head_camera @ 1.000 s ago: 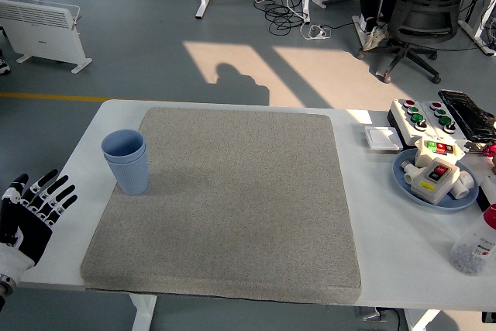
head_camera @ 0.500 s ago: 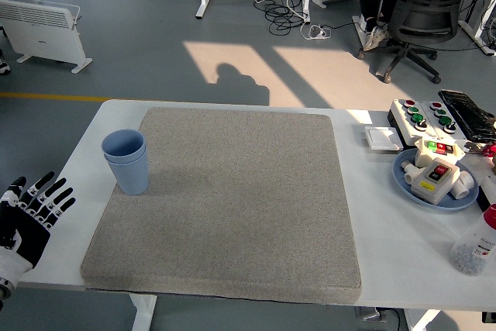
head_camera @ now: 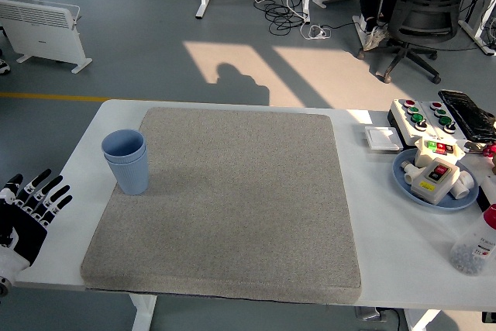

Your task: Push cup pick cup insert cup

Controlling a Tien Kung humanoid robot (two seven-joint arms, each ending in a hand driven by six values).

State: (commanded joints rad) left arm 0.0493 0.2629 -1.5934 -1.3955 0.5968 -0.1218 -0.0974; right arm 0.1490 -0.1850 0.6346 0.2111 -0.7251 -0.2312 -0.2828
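Two blue cups (head_camera: 126, 160) stand nested, one inside the other, upright near the left edge of the grey mat (head_camera: 232, 199). My left hand (head_camera: 27, 211) hovers at the table's left near corner, well below and left of the cups, fingers spread and holding nothing. The right hand is out of view.
A blue plate (head_camera: 434, 180) with a switch box and white parts sits at the right. Behind it are a button box (head_camera: 422, 114) and a small white square tray (head_camera: 383, 139). A clear bottle (head_camera: 474, 247) stands near the right front edge.
My left hand has barely moved. The cups have not moved.
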